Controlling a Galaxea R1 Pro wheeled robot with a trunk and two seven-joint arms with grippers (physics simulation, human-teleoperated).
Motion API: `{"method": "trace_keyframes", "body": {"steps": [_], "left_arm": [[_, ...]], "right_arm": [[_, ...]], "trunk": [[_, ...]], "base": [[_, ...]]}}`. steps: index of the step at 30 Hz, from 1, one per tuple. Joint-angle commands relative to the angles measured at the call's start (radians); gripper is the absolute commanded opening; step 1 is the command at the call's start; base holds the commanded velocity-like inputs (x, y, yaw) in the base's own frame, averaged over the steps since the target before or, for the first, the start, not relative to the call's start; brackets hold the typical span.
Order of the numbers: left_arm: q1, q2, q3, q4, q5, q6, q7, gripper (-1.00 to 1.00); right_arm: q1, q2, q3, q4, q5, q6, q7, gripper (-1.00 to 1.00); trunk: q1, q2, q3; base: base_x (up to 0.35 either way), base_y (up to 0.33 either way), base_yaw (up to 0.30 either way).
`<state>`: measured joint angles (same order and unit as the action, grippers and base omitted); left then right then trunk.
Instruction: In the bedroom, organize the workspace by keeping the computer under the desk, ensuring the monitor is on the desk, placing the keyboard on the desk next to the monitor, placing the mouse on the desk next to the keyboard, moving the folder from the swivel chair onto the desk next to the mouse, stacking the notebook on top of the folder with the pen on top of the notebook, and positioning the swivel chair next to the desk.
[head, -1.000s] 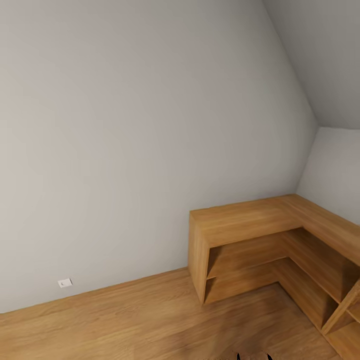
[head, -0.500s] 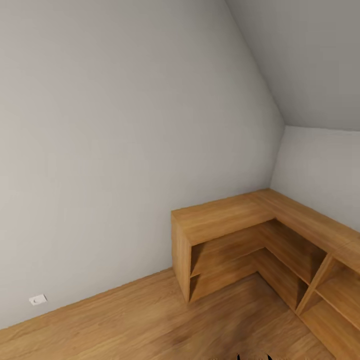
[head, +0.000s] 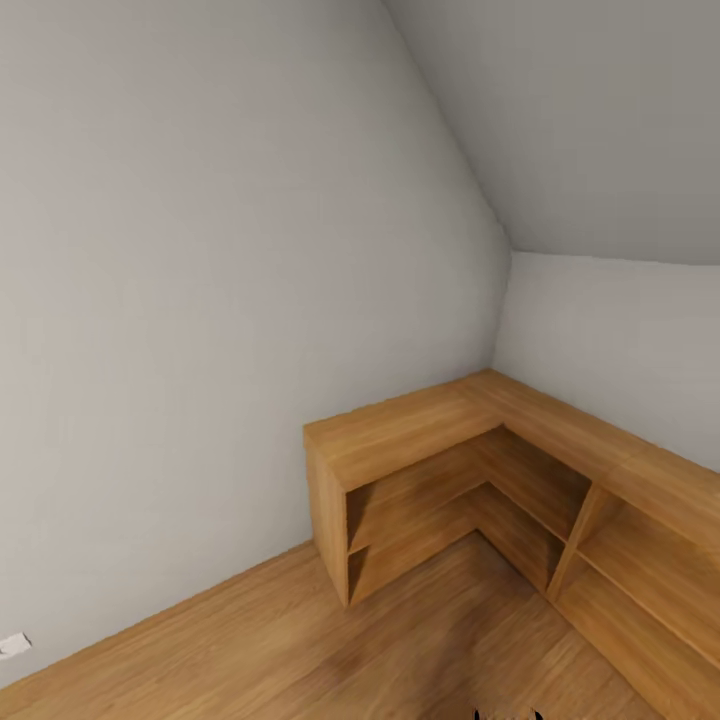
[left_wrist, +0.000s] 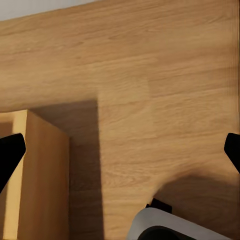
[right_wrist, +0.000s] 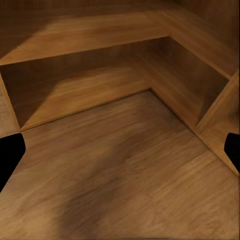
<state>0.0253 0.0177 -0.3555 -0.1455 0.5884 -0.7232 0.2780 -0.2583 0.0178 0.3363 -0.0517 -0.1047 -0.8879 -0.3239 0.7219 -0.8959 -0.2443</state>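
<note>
Bedroom corner, low wooden shelving, none of the task's things in view.

From the left in the head view: white wall outlet (head: 14, 645) low on the grey wall (head: 200, 300), then wooden floor (head: 300, 640), then L-shaped wooden shelf unit (head: 480, 480) tucked into the corner under the sloped ceiling (head: 600, 130), open compartments bare. Left gripper (left_wrist: 120, 150) over the floor beside a wooden shelf side panel, black fingertips (left_wrist: 10, 152) at opposite edges of the wrist view, spread wide, nothing between them; grey-white rounded robot part (left_wrist: 170, 225) below. Right gripper (right_wrist: 120, 150) likewise spread wide and bare, facing the shelf unit's inner corner. Against a second ago: whole scene slid leftward, outlet nearly out of frame, more shelving at right, so camera turned rightward.
</note>
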Motion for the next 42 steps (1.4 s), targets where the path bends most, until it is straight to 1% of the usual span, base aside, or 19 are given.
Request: {"method": "trace_keyframes", "body": {"steps": [1, 14, 24, 31, 42], "left_arm": [[0.001, 0.001, -0.008, -0.003, 0.003, 0.0, 0.009, 1.0], [0.001, 0.002, -0.007, -0.003, 0.004, 0.002, 0.009, 1.0], [0.001, 0.001, -0.008, -0.003, 0.004, 0.001, 0.009, 1.0], [0.001, 0.001, -0.009, -0.003, 0.003, 0.0, 0.01, 1.0], [0.001, 0.001, -0.008, -0.003, 0.002, -0.003, 0.01, 1.0]], "right_arm": [[-0.001, 0.0, 0.009, 0.001, -0.01, -0.003, -0.001, 1.0], [-0.001, 0.001, 0.009, 0.001, -0.01, -0.003, -0.001, 1.0], [-0.001, 0.003, 0.009, 0.001, -0.01, -0.003, -0.001, 1.0], [-0.001, 0.004, 0.009, 0.001, -0.01, -0.003, -0.001, 1.0], [-0.001, 0.004, 0.009, 0.001, -0.01, -0.004, -0.001, 1.0]], "trunk": [[0.0, -0.001, -0.001], [0.0, -0.001, -0.016], [0.0, -0.001, -0.029], [0.0, -0.001, -0.031], [0.0, -0.001, -0.031]], "base": [[0.0, 0.0, -0.276], [0.015, 0.0, -0.2], [0.28, 0.0, -0.182], [0.293, 0.0, -0.265], [0.044, 0.0, -0.293]]}}
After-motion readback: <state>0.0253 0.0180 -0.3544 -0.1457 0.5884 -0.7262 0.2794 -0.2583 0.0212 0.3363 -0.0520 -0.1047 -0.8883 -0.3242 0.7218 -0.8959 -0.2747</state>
